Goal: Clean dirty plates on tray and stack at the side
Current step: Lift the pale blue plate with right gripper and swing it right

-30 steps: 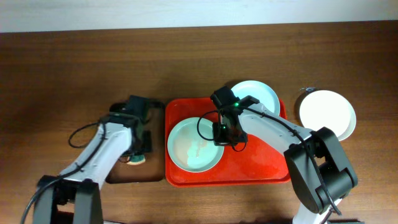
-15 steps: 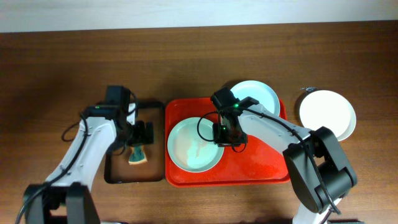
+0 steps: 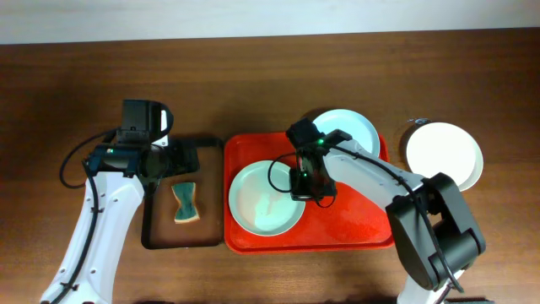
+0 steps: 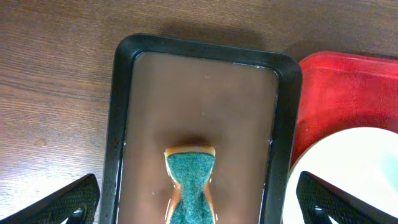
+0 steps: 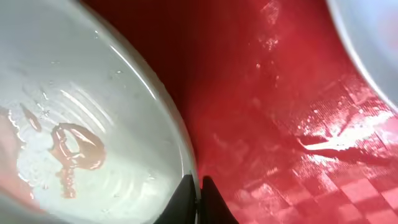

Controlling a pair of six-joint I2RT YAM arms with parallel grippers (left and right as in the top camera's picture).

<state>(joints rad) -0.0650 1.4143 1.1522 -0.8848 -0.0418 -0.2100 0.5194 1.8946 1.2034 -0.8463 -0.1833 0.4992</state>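
The red tray [image 3: 354, 224] holds a pale green plate [image 3: 263, 198] at its left and a pale blue plate [image 3: 348, 129] at its back right. A red smear [image 5: 76, 146] shows in the green plate [image 5: 93, 93]. My right gripper [image 3: 306, 184] is shut on that plate's right rim, fingertips [image 5: 186, 200] pinching the edge in the right wrist view. A white plate [image 3: 444, 155] lies on the table right of the tray. My left gripper [image 3: 184, 159] stands open above the black tray [image 3: 150, 228], nothing between its fingers [image 4: 69, 200].
A green-topped sponge [image 3: 186, 203] lies loose in the black tray [image 4: 118, 124], below my open left gripper [image 4: 208, 202]. The red tray's corner [image 4: 348, 93] and the green plate's rim [image 4: 348, 168] sit just right of the black tray. Bare brown table surrounds both trays.
My left gripper has opened, let go of the sponge and drawn back up and to the left; the sponge now lies in the black tray. The right gripper stays on the green plate's rim.
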